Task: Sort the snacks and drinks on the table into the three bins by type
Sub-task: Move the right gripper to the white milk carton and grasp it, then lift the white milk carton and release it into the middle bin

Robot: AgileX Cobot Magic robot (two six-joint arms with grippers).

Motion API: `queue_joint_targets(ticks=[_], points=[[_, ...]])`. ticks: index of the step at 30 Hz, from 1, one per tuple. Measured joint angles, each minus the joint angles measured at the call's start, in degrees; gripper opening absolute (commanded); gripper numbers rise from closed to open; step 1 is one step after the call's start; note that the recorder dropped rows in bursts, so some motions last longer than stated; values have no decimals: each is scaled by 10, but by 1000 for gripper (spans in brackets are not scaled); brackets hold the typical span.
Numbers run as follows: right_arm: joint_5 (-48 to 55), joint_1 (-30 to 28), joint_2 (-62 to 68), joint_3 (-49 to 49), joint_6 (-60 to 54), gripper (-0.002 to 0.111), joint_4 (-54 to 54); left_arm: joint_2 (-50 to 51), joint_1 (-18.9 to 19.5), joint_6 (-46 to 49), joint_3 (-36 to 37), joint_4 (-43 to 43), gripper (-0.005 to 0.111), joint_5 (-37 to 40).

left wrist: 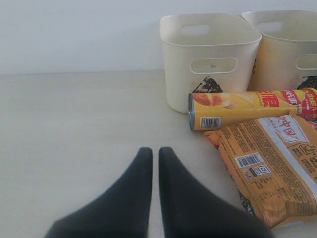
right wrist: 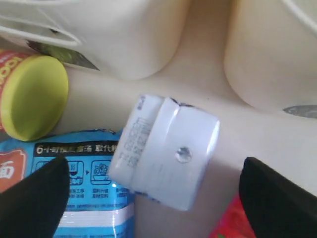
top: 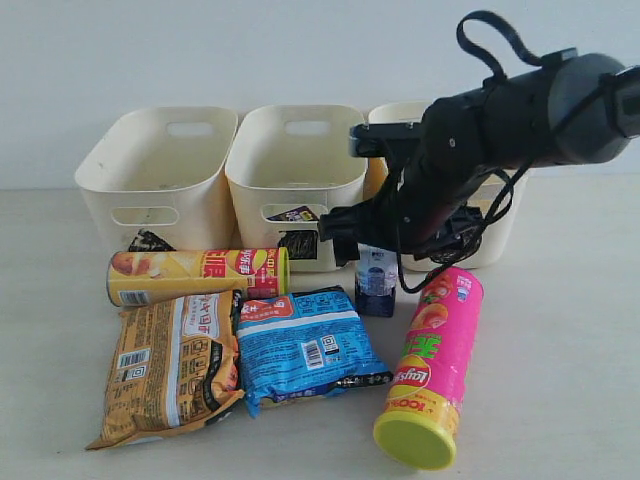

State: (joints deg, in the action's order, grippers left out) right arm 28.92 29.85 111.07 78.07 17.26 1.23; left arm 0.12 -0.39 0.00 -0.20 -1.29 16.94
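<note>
Right gripper (right wrist: 153,178) released wide over the white-and-blue carton (top: 377,281), which stands on the counter (top: 560,380) between blue bag (top: 305,350) and pink tube (top: 432,365) (tight spot). Risks: a finger nudges the tube and it rolls; the skewed carton tips. Left gripper (left wrist: 154,151) clenched, empty.

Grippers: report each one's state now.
Left gripper: shut, empty.
Right gripper: open, jaws either side of the white-and-blue carton, not gripping it.

White-blue carton (right wrist: 166,151) upright btwn blue bag (top: 305,345), pink tube (top: 432,360).
</note>
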Motion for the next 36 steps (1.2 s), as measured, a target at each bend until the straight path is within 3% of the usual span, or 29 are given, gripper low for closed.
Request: queue_joint_targets(ticks=[13, 15, 17, 18, 19, 21, 36], points=[[-80, 0, 31, -1, 17, 76, 3, 0, 0, 0, 0, 0, 4, 0], [-85, 0, 32, -1, 18, 66, 5, 0, 0, 0, 0, 0, 4, 0], [-86, 0, 32, -1, 18, 38, 8, 0, 0, 0, 0, 0, 4, 0], [-86, 0, 32, -1, 18, 32, 8, 0, 0, 0, 0, 0, 4, 0], [-86, 0, 32, -1, 18, 16, 7, 0, 0, 0, 0, 0, 4, 0], [-82, 0, 32, -1, 18, 0, 6, 0, 0, 0, 0, 0, 4, 0], [-8, 0, -54, -3, -23, 0, 5, 0, 0, 0, 0, 0, 4, 0]])
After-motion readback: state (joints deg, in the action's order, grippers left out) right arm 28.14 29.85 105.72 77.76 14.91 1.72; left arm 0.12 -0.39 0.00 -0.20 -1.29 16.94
